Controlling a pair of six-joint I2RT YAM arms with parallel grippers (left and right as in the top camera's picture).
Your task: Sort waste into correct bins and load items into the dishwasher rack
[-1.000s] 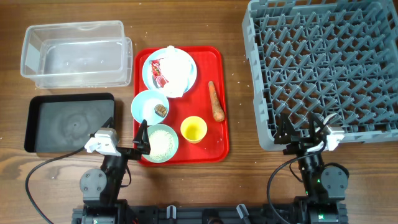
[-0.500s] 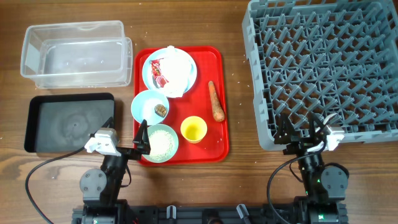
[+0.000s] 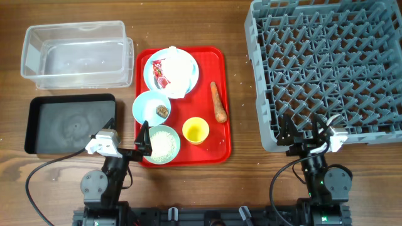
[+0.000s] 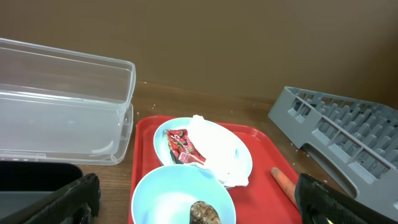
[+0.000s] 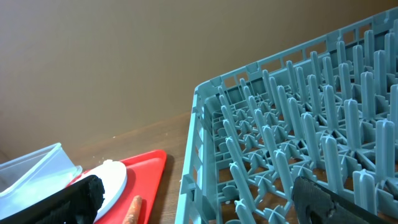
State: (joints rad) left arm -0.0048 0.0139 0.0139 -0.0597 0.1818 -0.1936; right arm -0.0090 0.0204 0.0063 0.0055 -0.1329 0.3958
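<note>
Left claw (image 4: 198,190) gapes wide and empty at the near-left corner of the red serving tray (image 3: 217,147); right claw (image 5: 198,186), equally wide and empty, sits well right of the tray at the dishwasher rack (image 3: 326,69); on the tray lie the plate (image 3: 151,74) bearing napkin (image 3: 180,75) and red wrapper (image 3: 161,72), first bowl (image 3: 146,102) with brown scrap (image 3: 162,111), second bowl (image 3: 175,135) of rice (image 3: 161,144), yellow cup (image 3: 195,131), carrot (image 3: 217,102); left of the tray on the bench (image 3: 242,88) stand clear tub (image 3: 75,53) and black tray (image 3: 69,122).
</note>
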